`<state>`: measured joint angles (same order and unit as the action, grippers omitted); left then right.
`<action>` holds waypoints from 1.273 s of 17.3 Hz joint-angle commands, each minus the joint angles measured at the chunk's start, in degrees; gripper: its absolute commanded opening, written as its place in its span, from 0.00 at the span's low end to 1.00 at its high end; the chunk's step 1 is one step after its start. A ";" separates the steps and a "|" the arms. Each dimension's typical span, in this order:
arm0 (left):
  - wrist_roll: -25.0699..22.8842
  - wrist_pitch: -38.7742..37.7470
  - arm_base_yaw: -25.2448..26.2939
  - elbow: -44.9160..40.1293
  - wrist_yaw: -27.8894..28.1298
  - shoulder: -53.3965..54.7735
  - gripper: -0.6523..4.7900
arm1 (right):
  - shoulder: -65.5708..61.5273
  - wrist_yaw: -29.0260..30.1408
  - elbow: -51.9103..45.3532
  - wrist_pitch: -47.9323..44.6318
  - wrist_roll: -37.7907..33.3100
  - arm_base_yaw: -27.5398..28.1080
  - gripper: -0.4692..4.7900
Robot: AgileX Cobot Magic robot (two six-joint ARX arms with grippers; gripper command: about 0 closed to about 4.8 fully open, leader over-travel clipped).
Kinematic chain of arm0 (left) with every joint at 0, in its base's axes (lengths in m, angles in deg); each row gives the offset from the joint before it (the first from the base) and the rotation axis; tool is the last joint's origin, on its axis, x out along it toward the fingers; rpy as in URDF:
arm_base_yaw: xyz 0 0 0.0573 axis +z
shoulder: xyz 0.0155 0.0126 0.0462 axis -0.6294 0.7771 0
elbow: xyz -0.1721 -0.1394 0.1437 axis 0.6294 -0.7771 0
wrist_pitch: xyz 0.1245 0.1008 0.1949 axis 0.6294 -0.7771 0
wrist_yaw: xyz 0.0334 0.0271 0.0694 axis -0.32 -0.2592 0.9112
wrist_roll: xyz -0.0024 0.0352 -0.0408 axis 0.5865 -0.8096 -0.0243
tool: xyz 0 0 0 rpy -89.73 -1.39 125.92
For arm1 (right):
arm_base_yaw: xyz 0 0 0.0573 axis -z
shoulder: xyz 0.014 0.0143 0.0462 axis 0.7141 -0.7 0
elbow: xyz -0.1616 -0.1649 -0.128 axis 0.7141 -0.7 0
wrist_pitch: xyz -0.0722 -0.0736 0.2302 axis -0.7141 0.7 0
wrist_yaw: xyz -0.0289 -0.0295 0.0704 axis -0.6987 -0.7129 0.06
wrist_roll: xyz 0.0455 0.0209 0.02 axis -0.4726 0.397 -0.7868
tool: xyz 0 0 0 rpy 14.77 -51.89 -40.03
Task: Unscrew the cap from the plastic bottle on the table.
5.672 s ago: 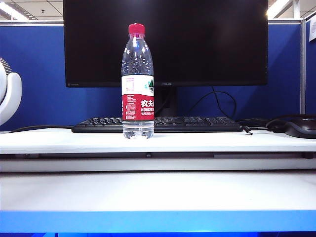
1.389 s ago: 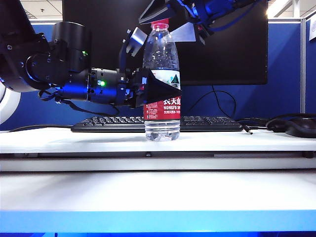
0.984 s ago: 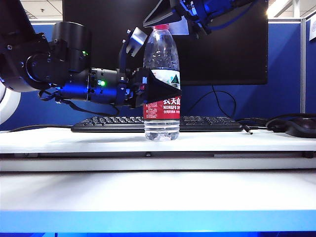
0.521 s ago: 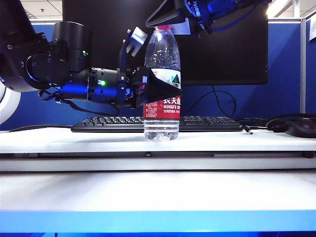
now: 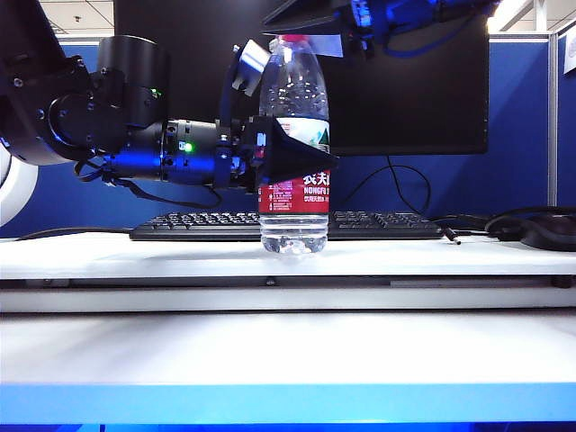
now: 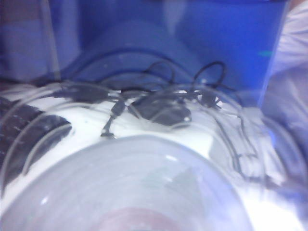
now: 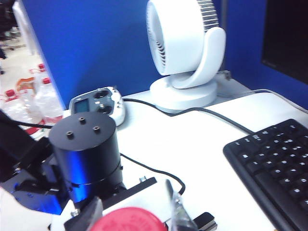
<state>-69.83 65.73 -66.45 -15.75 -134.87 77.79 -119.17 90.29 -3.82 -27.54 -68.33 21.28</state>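
White table (image 5: 288,346) carries upright bottle (image 5: 293,153), little water at base. Left gripper (image 5: 292,155) clamps label band. Right gripper (image 5: 306,25) pinches red cap (image 5: 290,40). Right wrist view shows fan (image 7: 185,53), remote (image 7: 97,105).

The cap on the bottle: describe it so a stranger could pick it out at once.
In front of the big black monitor stands a clear plastic bottle, gripped at its label by the left gripper. At its very top sits the cap, small, round and red, between the fingers of the right gripper. It is the topmost red thing, well above the red label.
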 commanded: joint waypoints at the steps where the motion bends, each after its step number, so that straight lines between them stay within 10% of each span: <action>1: 0.13 -1.27 0.11 0.15 2.23 0.15 0.61 | 0.50 2.58 0.48 -1.27 -2.69 0.76 0.45; 2: 0.09 -1.27 0.11 0.15 3.08 0.15 0.61 | 0.52 -1.09 0.48 -1.05 -3.13 0.76 0.87; 3: -0.15 -1.18 0.11 0.15 3.63 0.15 0.61 | 0.52 -4.00 0.48 -0.81 -3.34 0.76 1.00; 10: -1.14 -0.44 0.11 0.15 6.25 0.15 0.61 | 3.48 -26.03 0.35 2.34 -9.22 -0.09 1.00; 16: -1.11 -0.33 0.07 0.15 7.74 0.15 0.61 | 13.22 -52.85 -0.22 10.93 -6.21 -14.12 1.00; 19: -0.52 -0.42 0.09 0.15 7.72 0.15 0.61 | 11.98 -82.60 -6.29 -2.40 -0.57 -26.91 1.00; 22: 0.42 -0.33 0.07 0.15 6.99 0.15 0.61 | 10.49 -92.39 -11.37 -11.56 -0.66 -30.80 1.00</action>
<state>-70.31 65.40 -66.38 -15.64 -127.15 77.97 -108.63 -0.19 -14.73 -35.04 -69.07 -9.52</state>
